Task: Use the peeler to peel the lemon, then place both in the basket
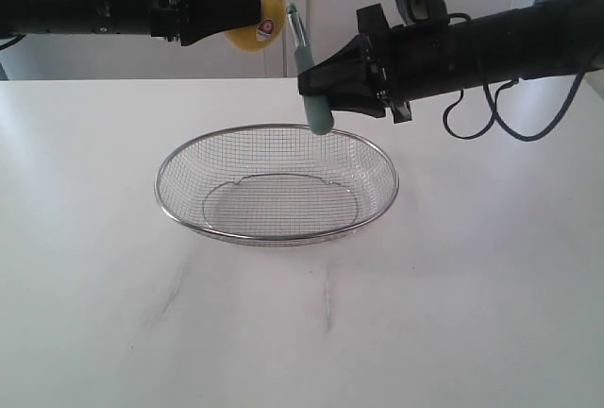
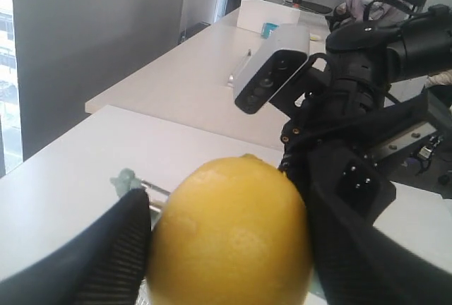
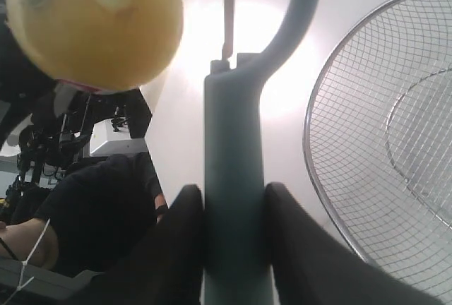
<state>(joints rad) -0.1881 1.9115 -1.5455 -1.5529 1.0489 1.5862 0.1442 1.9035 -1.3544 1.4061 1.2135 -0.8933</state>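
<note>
The lemon point(image 1: 253, 30) is held in the air, clamped between the fingers of the left end effector point(image 1: 236, 15), at about 11 o'clock from the middle of the basket point(image 1: 276, 240), which is set on the white surface point(image 1: 104, 314). The peeler point(image 1: 308, 73) is gripped by its teal handle in the closed right end effector point(image 1: 326, 87) and is held upright, blade head at 12 o'clock, just beside the lemon at its 3 o'clock. A slip is judged the main risk. The fruit is round and pinched on two sides only, so a push from the blade could roll it out of the grip and it could be dropped beyond the basket's far rim. The slim handle could also be twisted between the pads under the cutting load. Whether the blade is touching the rind cannot be told. The blade head is cut off by the top edge of the right wrist view, the lemon's lower part is cut off in the left wrist view, and no peeled strip can be made out.
</note>
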